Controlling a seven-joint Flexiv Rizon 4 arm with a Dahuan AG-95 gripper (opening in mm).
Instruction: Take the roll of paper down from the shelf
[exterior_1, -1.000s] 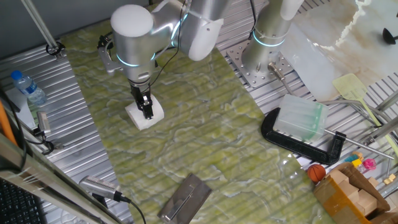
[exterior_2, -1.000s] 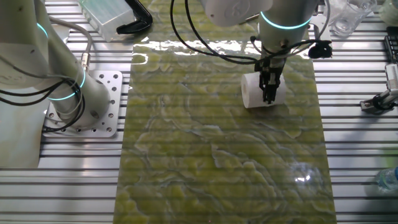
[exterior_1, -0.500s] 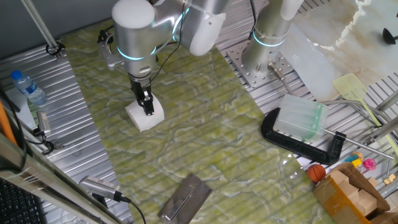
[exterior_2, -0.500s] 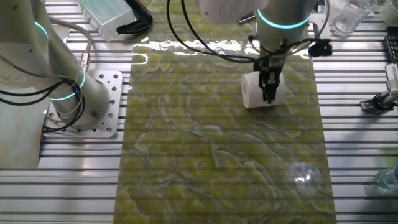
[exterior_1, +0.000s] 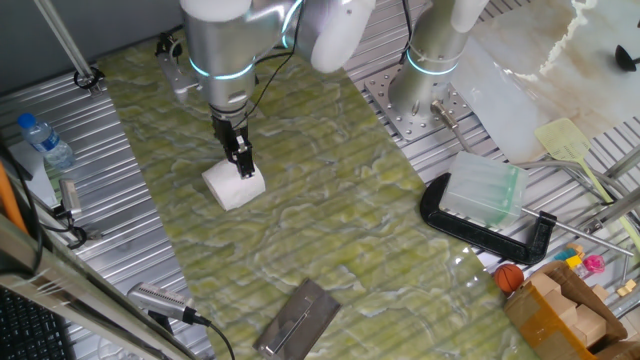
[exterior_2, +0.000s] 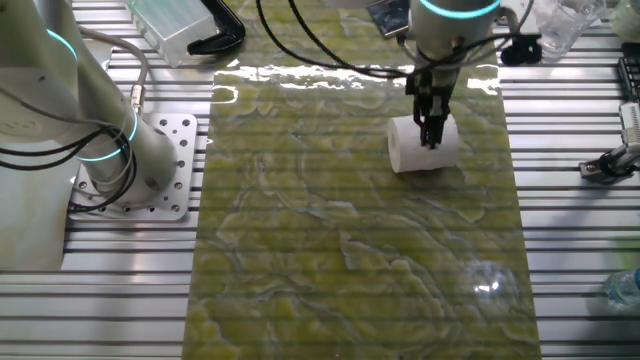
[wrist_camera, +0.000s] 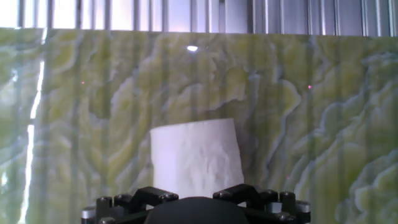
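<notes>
Green mat: roll of paper (exterior_1: 234, 187) (lying) under pincer (exterior_1: 243, 166)

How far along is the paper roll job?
Done: the roll of paper is off the shelf and rests on the green mat, well apart from it. In hand: the gripper is at the roll's top; grip unclear. Left: at most letting go and retreating.

2 high fixed views from opposite sides, close hand view, all sharing roll of paper (exterior_1: 234, 186)
</notes>
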